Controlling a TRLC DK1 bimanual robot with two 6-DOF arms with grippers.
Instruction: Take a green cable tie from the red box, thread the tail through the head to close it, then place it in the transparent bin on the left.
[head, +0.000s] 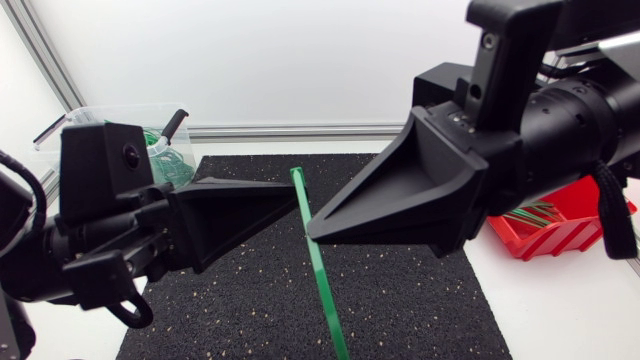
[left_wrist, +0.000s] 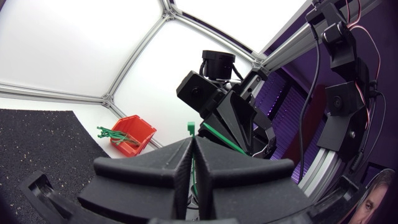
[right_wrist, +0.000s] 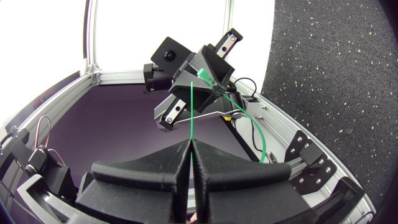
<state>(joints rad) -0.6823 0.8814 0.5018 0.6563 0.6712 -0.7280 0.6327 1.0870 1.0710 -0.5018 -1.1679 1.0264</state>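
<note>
Both grippers are raised above the mat and meet tip to tip on one green cable tie (head: 318, 265). My left gripper (head: 297, 197) is shut on the tie just below its head. My right gripper (head: 310, 233) is shut on it near the tip of its tail, and the long tail bends round in a loop between the grippers. In the left wrist view the tie (left_wrist: 191, 128) rises between the shut fingers of the left gripper (left_wrist: 191, 158). In the right wrist view the tie (right_wrist: 191, 115) runs from the right gripper (right_wrist: 189, 155) to the left one. The red box (head: 560, 235) holds more green ties.
A black speckled mat (head: 400, 300) covers the middle of the table under both arms. The transparent bin (head: 165, 120) stands at the back left behind my left arm, with green ties inside. The red box (left_wrist: 134, 134) is also seen past the mat in the left wrist view.
</note>
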